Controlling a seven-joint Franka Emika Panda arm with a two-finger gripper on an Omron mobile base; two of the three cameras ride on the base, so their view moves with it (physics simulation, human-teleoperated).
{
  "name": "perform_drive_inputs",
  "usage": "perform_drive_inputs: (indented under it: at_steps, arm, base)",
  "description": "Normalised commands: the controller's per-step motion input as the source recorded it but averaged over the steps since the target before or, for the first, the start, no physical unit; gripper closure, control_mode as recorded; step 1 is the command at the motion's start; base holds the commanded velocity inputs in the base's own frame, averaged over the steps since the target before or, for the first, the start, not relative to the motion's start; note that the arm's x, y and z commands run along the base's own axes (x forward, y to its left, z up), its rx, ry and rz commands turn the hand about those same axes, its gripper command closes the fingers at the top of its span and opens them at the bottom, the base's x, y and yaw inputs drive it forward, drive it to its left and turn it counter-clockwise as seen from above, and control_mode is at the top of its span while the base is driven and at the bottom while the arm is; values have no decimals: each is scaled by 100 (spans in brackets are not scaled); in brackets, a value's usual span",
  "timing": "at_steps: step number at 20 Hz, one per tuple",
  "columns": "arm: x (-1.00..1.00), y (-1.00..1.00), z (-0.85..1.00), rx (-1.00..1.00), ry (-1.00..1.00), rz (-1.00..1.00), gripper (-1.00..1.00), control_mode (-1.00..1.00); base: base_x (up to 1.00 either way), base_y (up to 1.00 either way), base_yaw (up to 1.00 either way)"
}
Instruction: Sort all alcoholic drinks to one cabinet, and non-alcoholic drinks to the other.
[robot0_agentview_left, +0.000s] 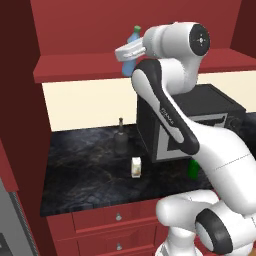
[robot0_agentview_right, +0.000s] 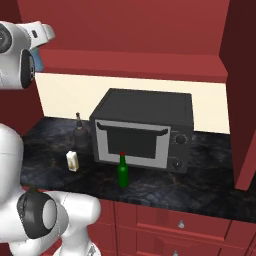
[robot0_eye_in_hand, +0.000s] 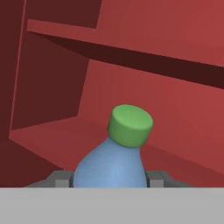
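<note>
Red cabinetry is wrapping the whole scene, with an open upper cabinet (robot0_eye_in_hand: 65, 131) above a dark marbled worktop (robot0_agentview_left: 80, 170). I am holding the slim clear-blue plastic bottle with the green cap (robot0_eye_in_hand: 117, 153) in the gripper (robot0_eye_in_hand: 109, 179), its jaws clamped on the bottle's shoulder, and I am carrying it up at the cabinet's mouth, well above the worktop. In the left base view the bottle (robot0_agentview_left: 131, 50) is showing just beyond the wrist, near the cabinet's lower edge.

To do this step well, I am thinking I should keep the bottle upright, push it far enough in that its base is fully over the red cabinet floor, lower until it is resting, and only then release and back straight out. The bottle is leaning a little in the hand view, so a slow set-down matters or it may topple.

As for what the cabinet is holding: the part I am seeing looks bare, though I cannot be sure of its far corners. Standing on the worktop are the squat dark bottle with a thin neck (robot0_agentview_left: 120, 140), the small white-and-yellow carton (robot0_agentview_left: 135, 167) near it, and the slim green bottle with a red cap (robot0_agentview_right: 122, 171) in front of the black microwave oven (robot0_agentview_right: 142, 130).
</note>
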Motion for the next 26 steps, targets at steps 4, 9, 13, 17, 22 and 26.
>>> perform_drive_inputs:
  at_steps: [4, 9, 13, 17, 22, 26]
  arm:
    - [60, 24, 0, 0, 0, 0, 100, -100]
    - [61, 24, 0, 0, 0, 0, 100, -100]
    - [58, 25, 0, -1, 0, 0, 100, -100]
    - [49, 20, -1, -5, 3, 0, 100, -100]
    - [40, 7, -13, -7, 8, 0, 100, -100]
    - [35, 3, -23, -6, 10, 0, 100, -100]
  base:
    - [0, 0, 0]
    - [0, 0, 0]
    - [0, 0, 0]
    - [0, 0, 0]
    - [0, 0, 0]
    - [0, 0, 0]
